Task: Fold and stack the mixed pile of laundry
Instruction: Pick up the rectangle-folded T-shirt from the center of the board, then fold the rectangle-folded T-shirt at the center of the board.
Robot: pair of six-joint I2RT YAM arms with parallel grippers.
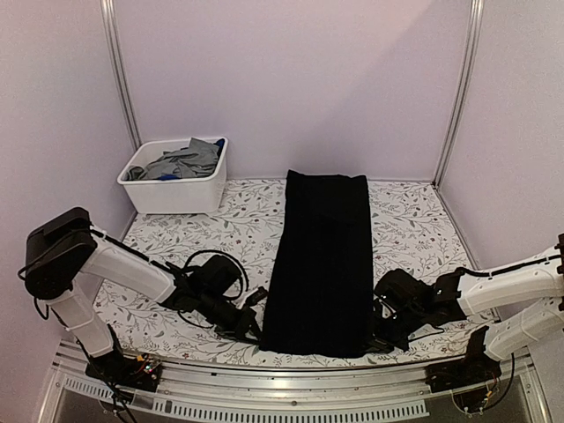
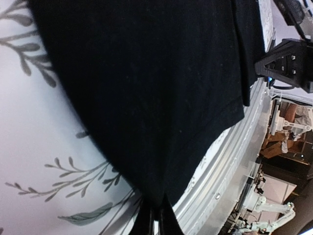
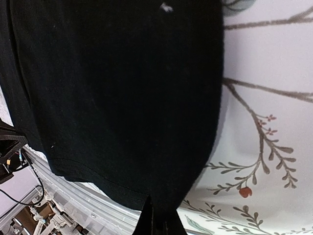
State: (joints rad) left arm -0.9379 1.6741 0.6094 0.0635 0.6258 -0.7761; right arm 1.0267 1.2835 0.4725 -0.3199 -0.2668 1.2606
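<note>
The black T-shirt (image 1: 322,264) lies flat on the flowered table (image 1: 220,229) as a long narrow strip, so I judge that its sides are already folded in; the sleeves do not show. A small light mark (image 3: 166,7) is on its cloth in the right wrist view. The left gripper (image 2: 155,216) is at the near left corner of this T-shirt, with its fingers closed together, and the hem runs down to a point between them, so it seems to pinch the cloth there. The right gripper (image 3: 156,215) is at the near right corner, closed in the same way on the hem. From this I think the step in hand is to bring the near end over toward the far end, to make the strip shorter. That fold is not yet made. Beyond the far left corner of the T-shirt stands the white bin (image 1: 172,198), and in it a grey garment (image 1: 185,160) and a little of a blue garment (image 1: 218,142) lie crumpled. These are not folded, and no stack exists on the table, so most of the task is left.
</note>
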